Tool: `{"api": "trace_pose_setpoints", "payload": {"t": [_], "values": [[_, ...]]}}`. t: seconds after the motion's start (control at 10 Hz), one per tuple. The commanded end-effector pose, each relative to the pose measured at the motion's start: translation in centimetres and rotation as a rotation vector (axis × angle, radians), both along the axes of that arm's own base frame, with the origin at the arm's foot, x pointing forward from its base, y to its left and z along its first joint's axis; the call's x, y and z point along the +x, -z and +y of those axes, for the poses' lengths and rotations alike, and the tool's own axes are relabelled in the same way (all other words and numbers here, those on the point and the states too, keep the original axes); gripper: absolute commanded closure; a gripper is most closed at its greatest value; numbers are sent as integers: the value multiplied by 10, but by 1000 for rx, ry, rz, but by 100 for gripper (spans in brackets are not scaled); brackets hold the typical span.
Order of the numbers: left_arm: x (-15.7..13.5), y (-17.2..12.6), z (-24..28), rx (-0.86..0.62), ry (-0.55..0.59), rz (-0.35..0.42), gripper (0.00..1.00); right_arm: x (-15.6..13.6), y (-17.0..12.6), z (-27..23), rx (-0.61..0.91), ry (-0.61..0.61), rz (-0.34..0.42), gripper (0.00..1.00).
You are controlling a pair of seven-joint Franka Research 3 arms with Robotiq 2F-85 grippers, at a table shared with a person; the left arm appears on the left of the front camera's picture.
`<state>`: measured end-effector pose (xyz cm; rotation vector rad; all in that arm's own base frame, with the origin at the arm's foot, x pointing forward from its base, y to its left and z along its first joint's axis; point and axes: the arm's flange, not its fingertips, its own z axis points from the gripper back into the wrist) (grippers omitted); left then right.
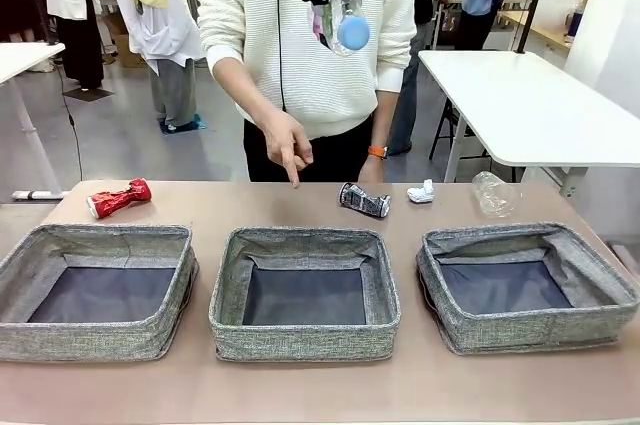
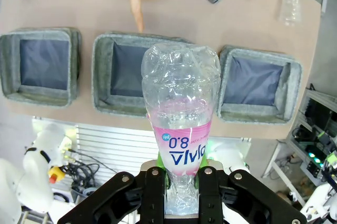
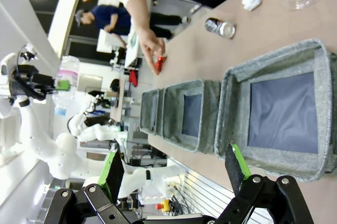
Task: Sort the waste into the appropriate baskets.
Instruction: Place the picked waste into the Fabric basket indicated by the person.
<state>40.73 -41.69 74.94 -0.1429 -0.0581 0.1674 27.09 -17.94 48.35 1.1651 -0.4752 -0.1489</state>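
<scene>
Status: nothing sorted yet. All three grey woven fabric baskets, left (image 1: 90,340), middle (image 1: 300,340) and right (image 1: 540,330), show bare dark bottoms.

Left claw (image 2: 180,168) is clenched on the clear plastic bottle with purple label and blue cap (image 2: 181,87), high above the bench (image 1: 200,210), roughly over the middle basket.

Right claw (image 3: 175,166) is released, holding nothing.

Left on the bench:
- crushed red can (image 1: 118,198), 12 o'clock of the left basket
- crushed black-silver can (image 1: 364,200), 1 o'clock of the middle basket
- white tissue wad (image 1: 421,191) and crumpled clear plastic (image 1: 493,193), 11 to 12 o'clock of the right basket

Person's hand (image 1: 288,145) points down at the middle basket's far rim, likely the bottle's target.

Hard to read: the front view cuts the left claw off at the top edge. The bottle hides most of its pads. No basket labels are visible, so can't tell which takes what.
</scene>
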Motion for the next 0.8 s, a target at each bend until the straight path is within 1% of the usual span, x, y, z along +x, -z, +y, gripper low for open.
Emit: {"api": "trace_pose_setpoints", "payload": {"t": [0.0,0.5,0.6,0.7], "values": [[-4,-1,5,14,-3,-5,78,2,-1,0,9,-5,-31,0],[-4,-1,5,14,-3,-5,78,2,-1,0,9,-5,-31,0],[0,0,0,0,0,0,78,2,-1,0,9,-5,-31,0],[-18,29,-2,44,25,-27,78,2,-1,0,9,-5,-31,0]]}}
